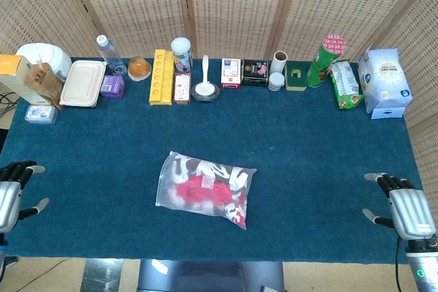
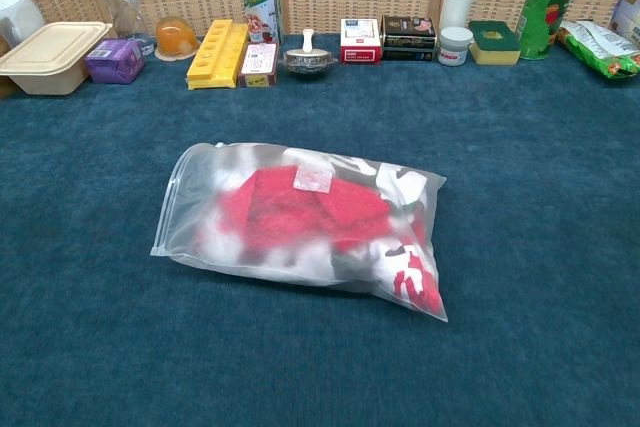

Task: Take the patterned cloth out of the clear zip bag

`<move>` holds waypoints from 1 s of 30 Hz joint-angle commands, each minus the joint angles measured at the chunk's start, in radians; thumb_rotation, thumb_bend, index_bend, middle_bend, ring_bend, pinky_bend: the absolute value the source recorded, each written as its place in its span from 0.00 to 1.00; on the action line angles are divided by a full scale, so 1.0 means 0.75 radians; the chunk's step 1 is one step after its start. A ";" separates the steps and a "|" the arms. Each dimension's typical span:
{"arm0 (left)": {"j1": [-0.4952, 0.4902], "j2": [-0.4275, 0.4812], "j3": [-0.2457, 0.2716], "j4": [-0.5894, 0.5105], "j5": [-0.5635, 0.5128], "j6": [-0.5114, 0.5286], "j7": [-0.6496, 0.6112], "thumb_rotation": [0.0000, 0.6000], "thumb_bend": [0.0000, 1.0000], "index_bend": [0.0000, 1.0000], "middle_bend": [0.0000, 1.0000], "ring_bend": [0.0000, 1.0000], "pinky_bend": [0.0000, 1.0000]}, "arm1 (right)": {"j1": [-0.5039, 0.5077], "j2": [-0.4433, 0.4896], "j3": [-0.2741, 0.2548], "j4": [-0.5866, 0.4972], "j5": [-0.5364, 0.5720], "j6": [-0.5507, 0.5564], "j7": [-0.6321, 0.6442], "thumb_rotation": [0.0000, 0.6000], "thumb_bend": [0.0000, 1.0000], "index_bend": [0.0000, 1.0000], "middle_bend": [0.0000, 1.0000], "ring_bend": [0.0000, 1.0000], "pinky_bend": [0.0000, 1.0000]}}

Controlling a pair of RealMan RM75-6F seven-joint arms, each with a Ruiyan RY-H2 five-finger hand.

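- Currently we see the clear zip bag (image 2: 300,232) lying flat mid-table, patterned cloth (image 2: 300,212) sealed inside, zip edge toward our left, so that end likely gets opened.
- Our left hand (image 1: 15,193) and right hand (image 1: 404,208) hover at the table edges, fingers apart, holding nothing, well apart from the bag.
- Clutter row sits at the back, out of reach paths.

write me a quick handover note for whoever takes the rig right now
Left robot hand: open, holding nothing, at the table's left edge.
Right robot hand: open, holding nothing, at the right edge.
Clear zip bag: flat on the blue table cover, centre, between the two robot hands and apart from both. Its zip end points to the robot's left.
Patterned cloth: inside the bag.
Done: nothing yet.
Left: hold the bag, open the zip, pull the cloth out.
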 commanded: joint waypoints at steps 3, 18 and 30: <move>0.003 -0.001 0.001 0.001 0.007 0.008 -0.004 1.00 0.13 0.33 0.28 0.22 0.24 | -0.003 0.001 -0.005 0.004 -0.009 0.005 0.008 1.00 0.10 0.29 0.35 0.39 0.37; 0.014 0.031 -0.006 -0.008 0.032 0.046 -0.019 1.00 0.13 0.33 0.28 0.22 0.24 | 0.074 0.028 -0.030 -0.017 -0.159 -0.027 0.195 1.00 0.10 0.29 0.35 0.39 0.37; 0.005 0.052 -0.011 -0.008 0.041 0.038 -0.039 1.00 0.13 0.33 0.28 0.22 0.24 | 0.258 -0.013 -0.052 -0.143 -0.352 -0.165 0.234 1.00 0.09 0.28 0.34 0.39 0.37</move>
